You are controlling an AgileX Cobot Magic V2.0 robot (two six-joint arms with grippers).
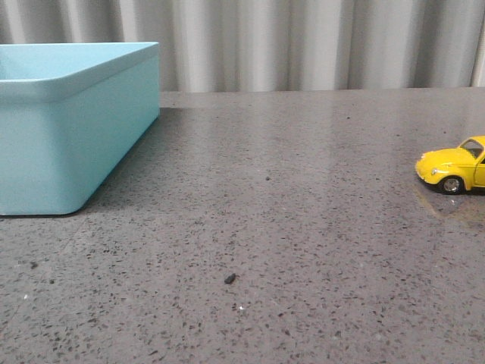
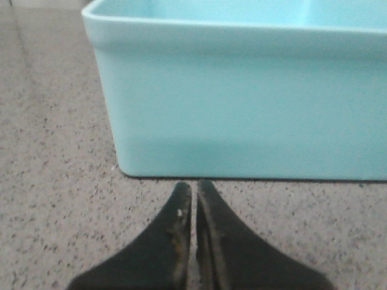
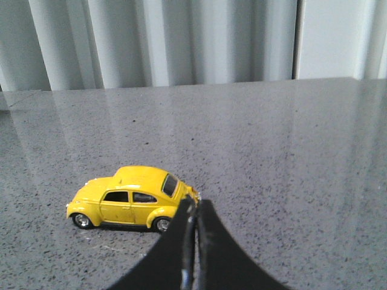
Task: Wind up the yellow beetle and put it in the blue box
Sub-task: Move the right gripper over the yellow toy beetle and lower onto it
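Blue box (image 1: 72, 129) stands on the desk (image 1: 288, 227) at its left edge. Yellow beetle (image 1: 455, 168) sits on its wheels at the right edge. Left pincer (image 2: 194, 205) fully closed, empty, near the box wall. Right pincer (image 3: 195, 214) fully closed, empty, just beside the beetle's rear.

Yellow beetle (image 3: 130, 198), pale blue box (image 1: 72, 129), grey speckled table (image 1: 288, 227), blk grippers.

- The box (image 1: 72, 129) stands on the table (image 1: 288, 227) at the far left.
- The beetle (image 1: 455, 168) sits on the table at the right edge, well apart from the box, its nose toward the left.
- A curtain (image 1: 303, 42) hangs behind the table's far edge.
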